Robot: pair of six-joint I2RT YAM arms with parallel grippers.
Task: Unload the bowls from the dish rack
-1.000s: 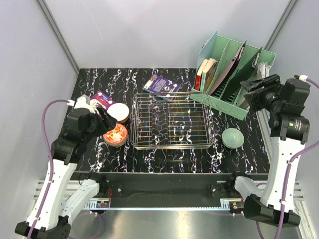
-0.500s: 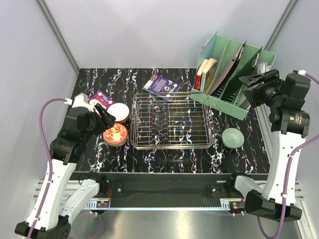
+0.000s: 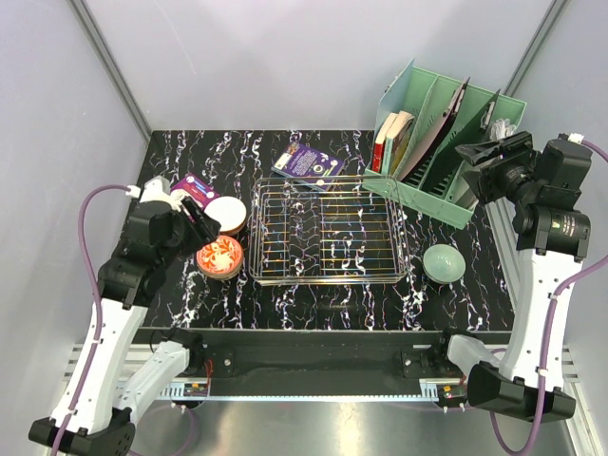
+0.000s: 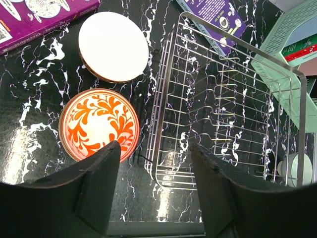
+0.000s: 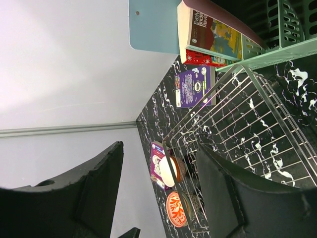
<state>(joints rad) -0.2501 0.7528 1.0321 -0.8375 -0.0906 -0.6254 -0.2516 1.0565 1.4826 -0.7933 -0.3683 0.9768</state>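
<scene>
The chrome wire dish rack [image 3: 328, 233] stands mid-table with no bowl in it; it also shows in the left wrist view [image 4: 233, 114] and the right wrist view [image 5: 247, 124]. A cream bowl [image 3: 226, 213] and a red-floral bowl [image 3: 219, 256] sit on the table left of the rack, also in the left wrist view as cream bowl [image 4: 113, 46] and floral bowl [image 4: 99, 124]. A pale green bowl [image 3: 444, 263] sits right of the rack. My left gripper [image 3: 201, 222] hovers open above the left bowls. My right gripper [image 3: 475, 157] is open, raised by the organizer.
A mint-green file organizer [image 3: 442, 142] with books stands at the back right. A purple book [image 3: 306, 163] lies behind the rack. A purple box [image 3: 194, 187] lies at the back left by the cream bowl.
The right arm lifted and tilted back slightly a second ago, then held still. The left gripper shifted very little. Bowls and rack have not moved.
</scene>
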